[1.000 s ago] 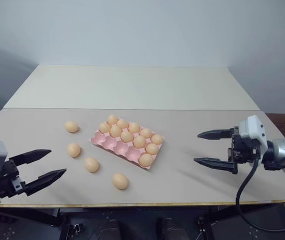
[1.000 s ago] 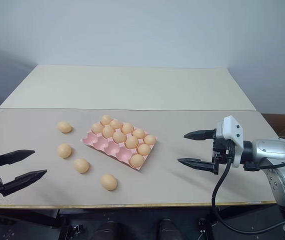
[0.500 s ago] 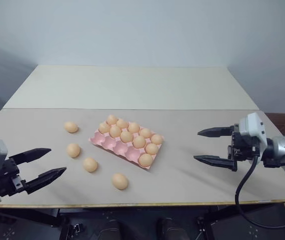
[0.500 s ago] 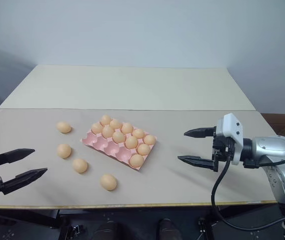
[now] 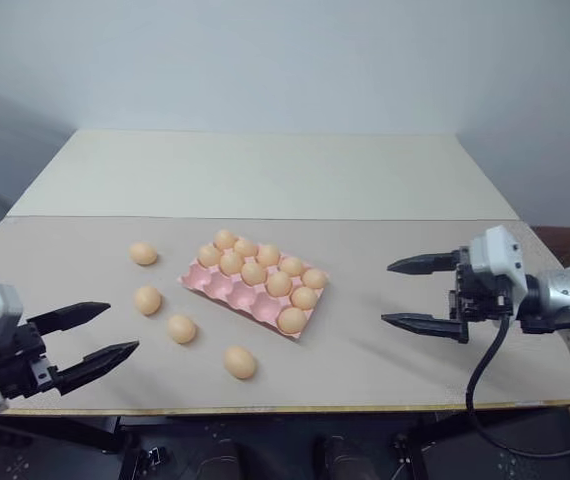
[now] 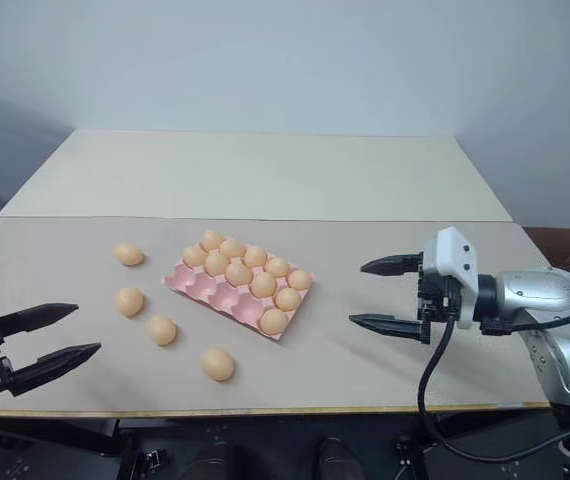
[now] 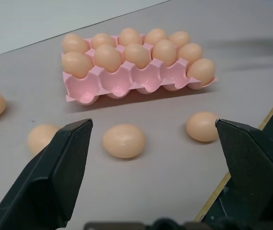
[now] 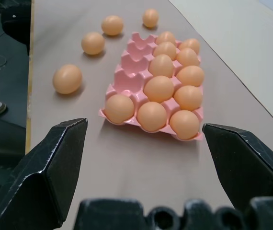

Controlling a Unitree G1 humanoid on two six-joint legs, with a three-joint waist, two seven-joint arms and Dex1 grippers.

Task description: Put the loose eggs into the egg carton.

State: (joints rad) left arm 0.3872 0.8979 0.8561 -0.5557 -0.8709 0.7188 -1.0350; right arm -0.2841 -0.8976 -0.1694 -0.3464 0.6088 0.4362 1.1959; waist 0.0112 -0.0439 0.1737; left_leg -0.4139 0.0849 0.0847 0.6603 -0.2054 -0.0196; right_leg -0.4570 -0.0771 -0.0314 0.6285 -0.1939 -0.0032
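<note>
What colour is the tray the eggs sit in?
Pink. The egg carton shows best in the left wrist view.

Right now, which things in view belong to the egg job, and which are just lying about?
Job:
- four loose eggs, on the table left of the carton
- pink egg carton, four front cups empty
- left gripper and right gripper, both open, empty

Lying about:
- nothing besides the table
</note>
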